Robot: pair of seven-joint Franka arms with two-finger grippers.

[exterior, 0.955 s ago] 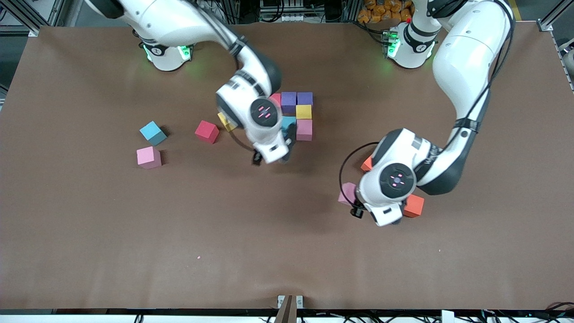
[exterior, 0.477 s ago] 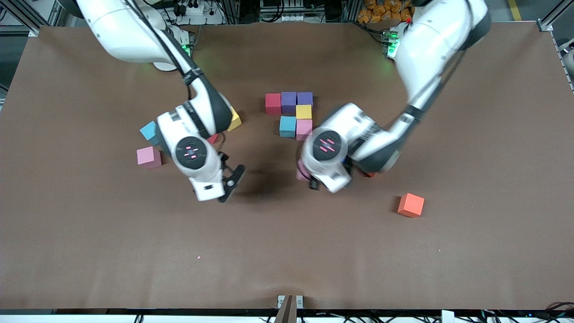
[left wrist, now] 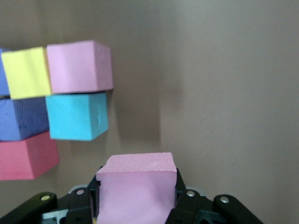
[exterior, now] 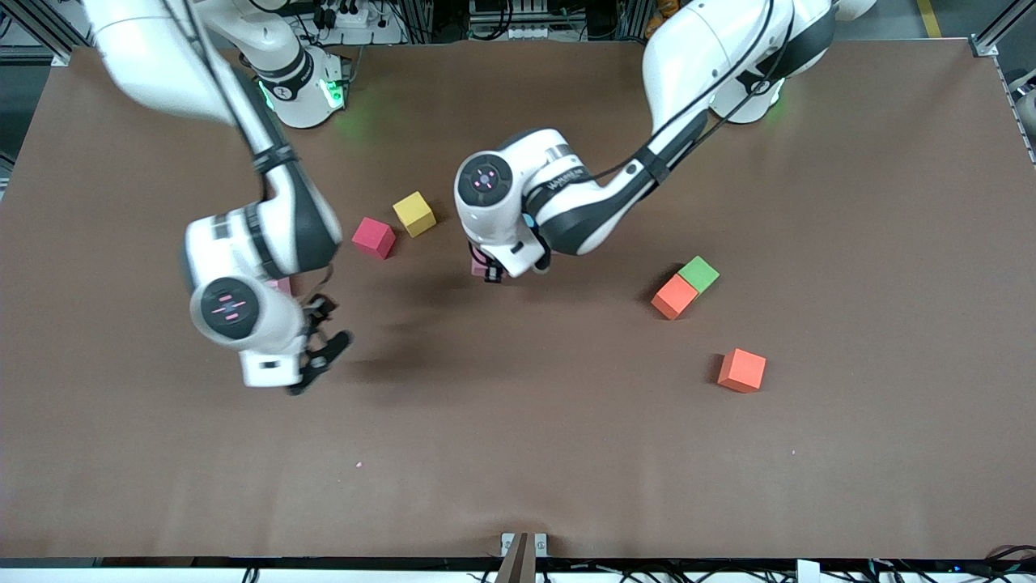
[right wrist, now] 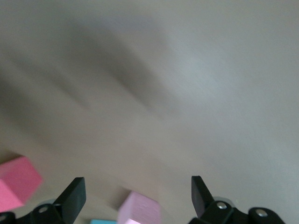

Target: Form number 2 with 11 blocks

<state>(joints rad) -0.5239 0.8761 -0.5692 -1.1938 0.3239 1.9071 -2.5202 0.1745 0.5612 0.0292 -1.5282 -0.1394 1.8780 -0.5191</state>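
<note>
Beside the number 2 (left wrist: 56,93), left claw (exterior: 490,270) newly arrived gripping pink block (left wrist: 136,186), right claw (exterior: 320,348) spread, withdrawn

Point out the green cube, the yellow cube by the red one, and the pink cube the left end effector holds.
green cube (exterior: 698,274), front view, top face
yellow cube (exterior: 413,213), front view, top face
pink cube (left wrist: 136,189), left wrist view, front face
</note>
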